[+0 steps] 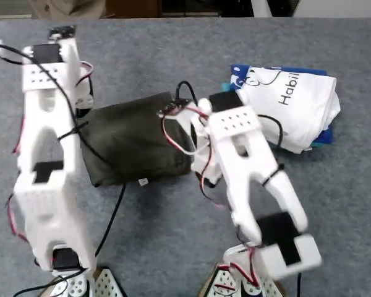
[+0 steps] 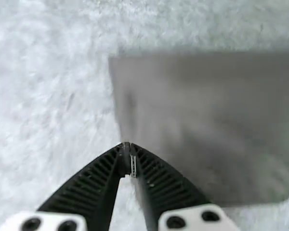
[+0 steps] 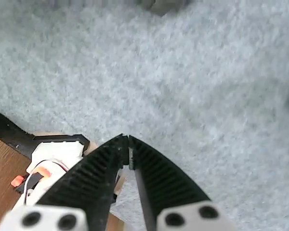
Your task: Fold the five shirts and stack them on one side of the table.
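The left gripper (image 2: 126,160) and the right gripper (image 3: 126,150) each point downward, jaws pressed together, holding nothing.

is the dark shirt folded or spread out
Folded: the dark shirt lies as a compact rectangle with straight edges and squared corners, and no sleeves or collar stick out.

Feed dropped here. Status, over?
Left gripper shut at edge of dark folded shirt. Right gripper shut over table. White shirt tops stack. Cable crosses it.
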{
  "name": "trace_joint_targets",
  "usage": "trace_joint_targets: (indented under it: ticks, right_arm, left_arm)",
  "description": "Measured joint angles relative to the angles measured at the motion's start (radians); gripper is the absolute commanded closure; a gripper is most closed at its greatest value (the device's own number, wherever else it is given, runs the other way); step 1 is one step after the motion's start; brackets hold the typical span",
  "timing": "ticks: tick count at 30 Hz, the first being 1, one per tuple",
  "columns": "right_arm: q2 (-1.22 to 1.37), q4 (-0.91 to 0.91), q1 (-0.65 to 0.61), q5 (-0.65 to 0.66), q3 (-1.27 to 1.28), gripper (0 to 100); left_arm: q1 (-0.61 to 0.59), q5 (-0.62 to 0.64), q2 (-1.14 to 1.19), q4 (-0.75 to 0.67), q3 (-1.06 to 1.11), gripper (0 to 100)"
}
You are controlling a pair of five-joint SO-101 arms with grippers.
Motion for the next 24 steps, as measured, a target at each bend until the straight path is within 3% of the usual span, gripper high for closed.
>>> trace_joint_targets:
  ticks: [3,6,12,18,24]
  right_arm:
    - [-0.081,0.0,-0.014,-0.061,0.066,99.2]
    - [-0.094,-0.035,-0.083,-0.23,0.086,96.6]
    - [0.035,-0.233,-0.198,-0.675,0.052,73.0]
    - [0.285,-0.311,-0.216,-1.025,-0.15,49.5]
    - [0.582,-0.311,-0.216,-1.192,-0.42,45.8]
  left_arm:
    - [-0.058,-0.038,-0.18,0.0,0.164,98]
    - [-0.123,-0.086,-0.33,0.0,0.327,98]
    - [-0.278,-0.133,-0.497,-0.035,0.6,98]
    - [-0.428,-0.184,-0.592,-0.049,0.74,98]
    - [-0.489,-0.236,-0.666,-0.049,0.783,98]
